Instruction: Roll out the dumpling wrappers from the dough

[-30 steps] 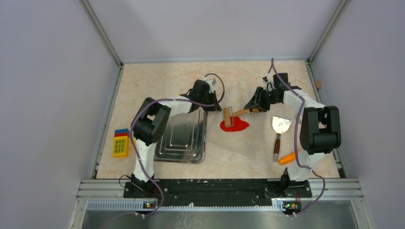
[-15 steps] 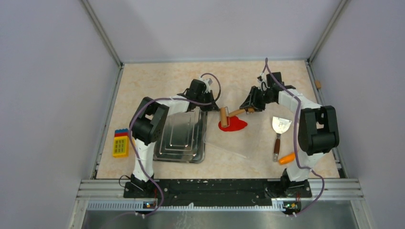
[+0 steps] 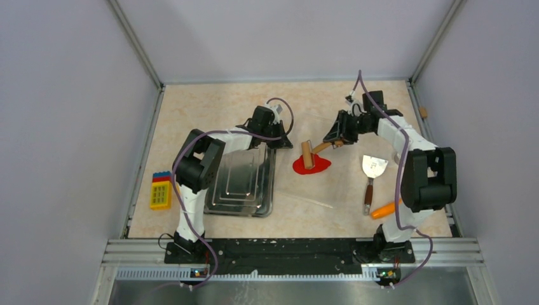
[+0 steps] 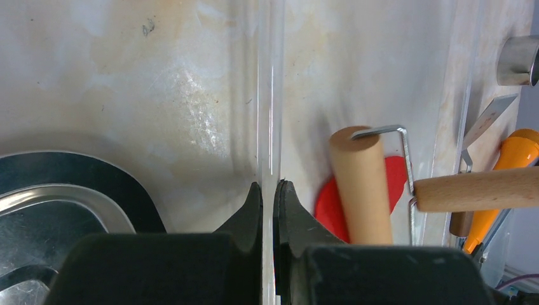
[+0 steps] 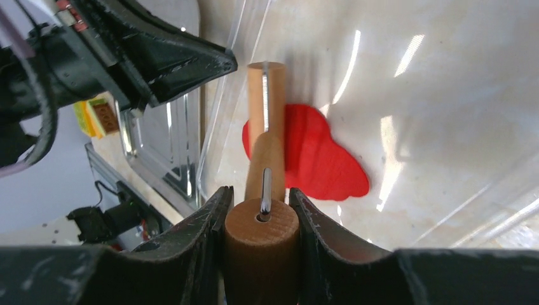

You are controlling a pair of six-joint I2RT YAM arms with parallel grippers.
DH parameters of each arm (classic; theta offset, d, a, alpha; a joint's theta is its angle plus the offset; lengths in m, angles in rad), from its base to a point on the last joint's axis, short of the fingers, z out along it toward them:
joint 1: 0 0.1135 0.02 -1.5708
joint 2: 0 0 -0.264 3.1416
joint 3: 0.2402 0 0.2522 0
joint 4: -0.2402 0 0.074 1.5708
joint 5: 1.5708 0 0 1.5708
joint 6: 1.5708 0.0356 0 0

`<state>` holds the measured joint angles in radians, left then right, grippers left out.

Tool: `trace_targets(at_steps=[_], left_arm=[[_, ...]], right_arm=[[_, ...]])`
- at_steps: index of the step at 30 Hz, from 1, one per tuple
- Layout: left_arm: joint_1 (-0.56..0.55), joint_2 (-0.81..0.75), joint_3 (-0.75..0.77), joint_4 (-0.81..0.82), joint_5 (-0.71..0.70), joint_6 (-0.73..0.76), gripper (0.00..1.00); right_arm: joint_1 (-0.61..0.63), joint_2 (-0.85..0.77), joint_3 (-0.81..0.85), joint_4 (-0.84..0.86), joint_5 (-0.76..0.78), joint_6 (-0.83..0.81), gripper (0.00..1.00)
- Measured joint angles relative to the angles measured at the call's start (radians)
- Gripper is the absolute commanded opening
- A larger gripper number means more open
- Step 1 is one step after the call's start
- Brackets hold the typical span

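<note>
Red dough point(image 5: 318, 159) sits squashed flat-ish just ahead of the right tool point(image 5: 259, 194), which pinches the wooden roller point(image 5: 266, 95) by its handle, left tool point(image 4: 270, 190) pinching the clear mat point(image 4: 270, 95), so no round wrappers yet.

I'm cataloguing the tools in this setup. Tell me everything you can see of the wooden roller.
The roller is a pale wooden drum on a bent metal wire axle, joined to a round wooden handle. The right hand is shut on the handle end. The drum is held just above the flattened red dough, atop the clear sheet.
</note>
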<state>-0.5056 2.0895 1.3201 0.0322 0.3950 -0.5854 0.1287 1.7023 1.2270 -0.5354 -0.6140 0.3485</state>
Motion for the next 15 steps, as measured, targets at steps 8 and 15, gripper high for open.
trace_targets(at_steps=[8,15], left_arm=[[0.0,0.0,0.0,0.0,0.0,0.0,0.0],[0.0,0.0,0.0,0.0,0.0,0.0,0.0]], right_arm=[[-0.082,-0.091,-0.01,-0.068,-0.143,-0.121,0.0],[-0.084,-0.138,-0.071,-0.114,-0.14,-0.173,0.0]])
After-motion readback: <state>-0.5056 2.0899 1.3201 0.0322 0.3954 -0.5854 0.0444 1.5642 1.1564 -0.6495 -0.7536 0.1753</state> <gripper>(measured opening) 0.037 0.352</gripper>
